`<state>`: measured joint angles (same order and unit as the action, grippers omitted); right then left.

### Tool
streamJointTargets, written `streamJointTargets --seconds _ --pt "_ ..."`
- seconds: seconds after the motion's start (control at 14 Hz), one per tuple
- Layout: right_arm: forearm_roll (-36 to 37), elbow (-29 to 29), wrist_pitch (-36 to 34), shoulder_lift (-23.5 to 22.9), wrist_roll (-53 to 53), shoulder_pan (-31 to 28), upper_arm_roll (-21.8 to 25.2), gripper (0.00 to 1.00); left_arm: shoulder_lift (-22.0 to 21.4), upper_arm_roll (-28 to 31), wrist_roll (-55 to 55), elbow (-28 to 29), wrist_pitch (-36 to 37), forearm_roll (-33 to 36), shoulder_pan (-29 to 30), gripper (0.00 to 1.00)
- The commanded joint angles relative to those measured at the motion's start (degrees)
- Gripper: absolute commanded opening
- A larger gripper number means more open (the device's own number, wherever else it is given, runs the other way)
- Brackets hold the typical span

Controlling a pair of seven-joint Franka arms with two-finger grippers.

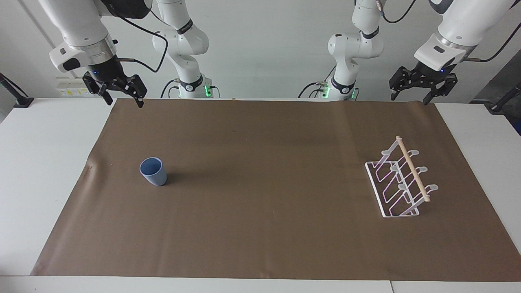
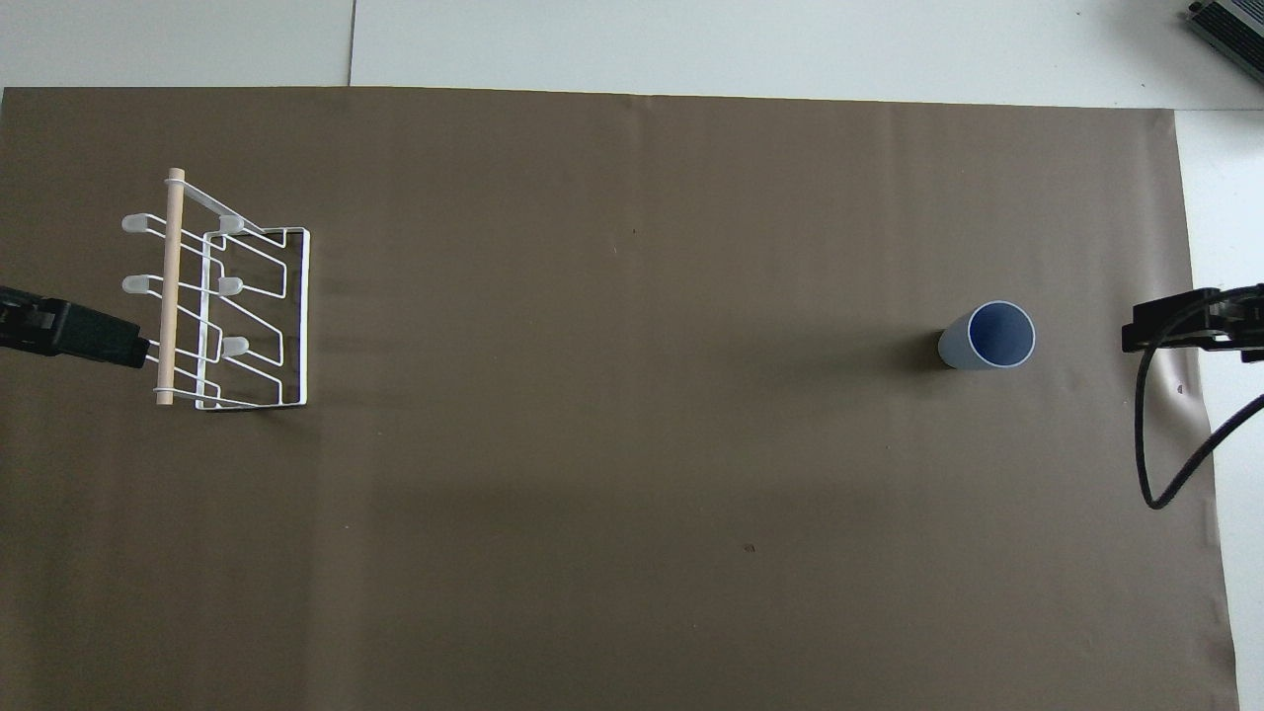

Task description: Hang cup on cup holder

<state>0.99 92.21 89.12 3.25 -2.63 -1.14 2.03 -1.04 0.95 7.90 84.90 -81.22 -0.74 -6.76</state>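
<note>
No step is complete. The cup (image 1: 153,171) stands upright on the counter (image 1: 260,211) at frame left, unhung. The cup holder (image 1: 401,179) at frame right is bare. Right tool (image 1: 122,95) and left tool (image 1: 409,91) hang wide, empty.

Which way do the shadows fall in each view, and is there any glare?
Facing view: the cup throws a soft shadow toward the cup holder's end; no glare on the brown mat. Overhead view: the cup's shadow again points toward the holder; the mat looks darker nearer the robots.
</note>
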Motion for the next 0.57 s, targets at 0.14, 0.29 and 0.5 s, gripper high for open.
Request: streamJointTargets --seconds 0.14,0.29,0.5 --pt "-0.9 1.6 0.1 1.2 -1.3 -0.4 -0.4 1.00 -1.6 0.5 -0.6 2.0 -1.4 0.3 -0.5 1.00" --pt "-0.9 1.7 0.5 1.3 -1.7 -0.4 -0.3 1.00 -1.6 0.5 -0.5 2.1 -1.3 0.2 -0.5 1.00" --pt "-0.8 2.4 1.3 1.5 -1.6 -0.3 -0.4 1.00 -1.6 0.5 -0.5 2.1 -1.2 0.2 -0.5 1.00"
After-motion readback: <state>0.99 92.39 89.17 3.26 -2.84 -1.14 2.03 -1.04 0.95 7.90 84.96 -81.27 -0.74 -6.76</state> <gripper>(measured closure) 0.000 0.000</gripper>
